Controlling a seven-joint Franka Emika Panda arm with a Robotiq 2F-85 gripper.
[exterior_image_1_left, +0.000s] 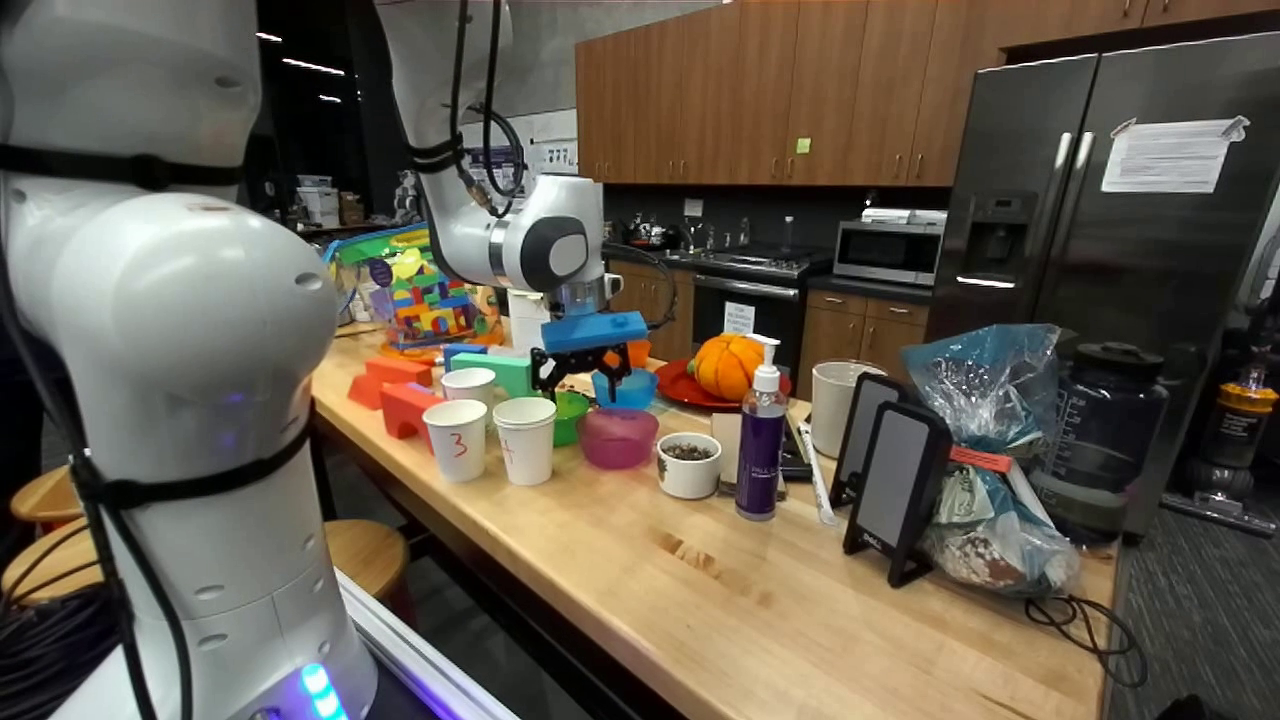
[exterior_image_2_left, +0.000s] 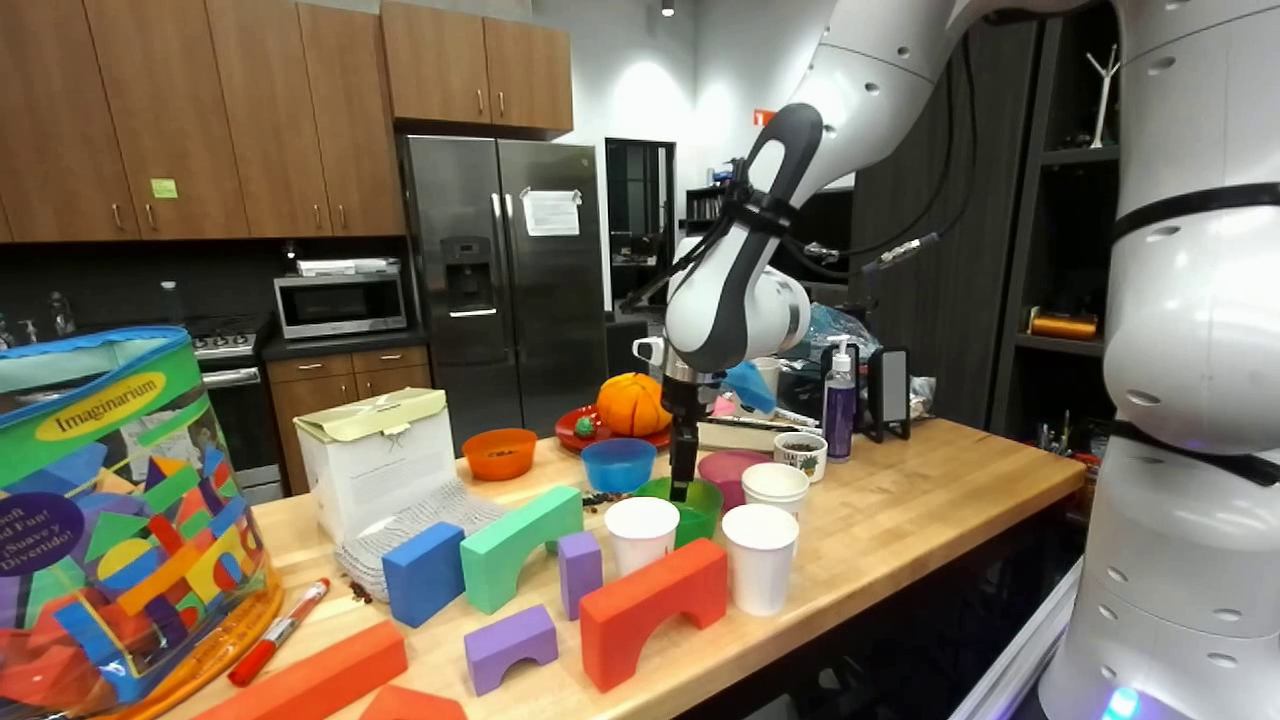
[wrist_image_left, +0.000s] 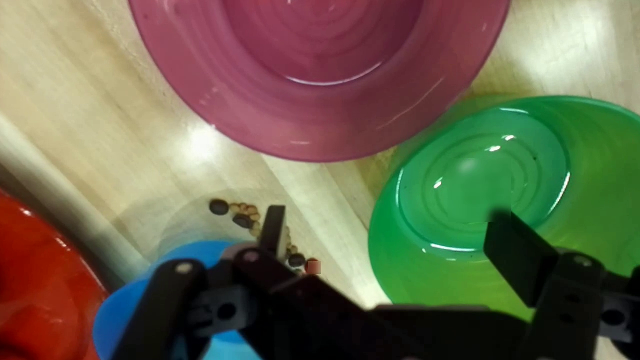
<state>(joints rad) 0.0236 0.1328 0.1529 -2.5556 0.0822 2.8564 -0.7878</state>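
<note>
The surface (exterior_image_1_left: 640, 560) carries a crowd of containers, and over it the end effector (wrist_image_left: 387, 230) hangs with its fingers spread wide and nothing gripped between them; as I judge it, the reach over the bowls is made but a grasp is not yet, since every bowl sits on the surface. Taking clock directions from the end effector, the wrist view puts the red plate (wrist_image_left: 50, 245) near nine o'clock, and both exterior views show an orange pumpkin (exterior_image_2_left: 633, 402) on it. The pink bowl (wrist_image_left: 320, 115) lies towards eleven, empty as far as it shows. The green bowl (wrist_image_left: 465, 195), near three, is closest and looks empty; one finger is over it, touching or apart I cannot tell. In an exterior view the blue bowl (exterior_image_2_left: 618, 467) sits at ten, its contents unclear, and the orange bowl (exterior_image_2_left: 498, 458), nearer nine, holds something dark. White paper cups (exterior_image_2_left: 760, 575) stand from three round to seven, and a small white dish (exterior_image_2_left: 803, 462) between two and three holds dark bits. Smallest are the loose pieces (wrist_image_left: 242, 220), dark and tan, strewn at nine in the wrist view, outside any bowl.
</note>
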